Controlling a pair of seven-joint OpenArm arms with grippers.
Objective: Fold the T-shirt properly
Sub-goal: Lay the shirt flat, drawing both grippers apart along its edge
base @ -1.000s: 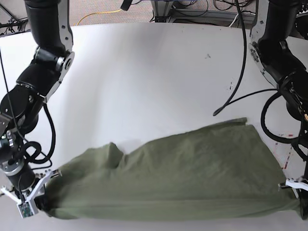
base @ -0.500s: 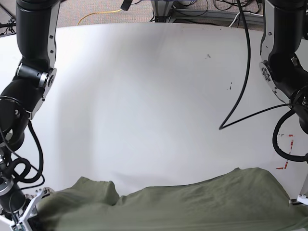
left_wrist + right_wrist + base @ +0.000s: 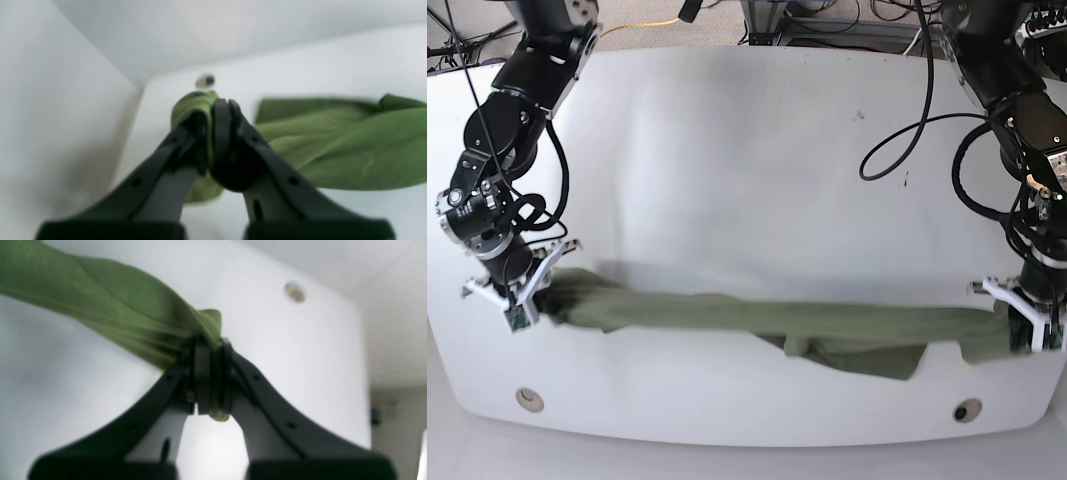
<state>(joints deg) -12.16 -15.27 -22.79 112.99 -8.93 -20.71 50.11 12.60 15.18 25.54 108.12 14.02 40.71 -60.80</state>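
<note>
Left tool [image 3: 213, 110] clamps one end of the T-shirt [image 3: 757, 318], right tool [image 3: 208, 350] the other — cloth strung between them as a sagging band above the counter [image 3: 727, 160]. No tidy fold yet (most work left, prob.).

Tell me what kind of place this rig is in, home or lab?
Most likely a robotics lab or test bench, not a home. Two black arms hold an olive T-shirt over a bare white table, loose cables hang from the arms, and cables and metal framing sit on the floor beyond its far edge.
</note>
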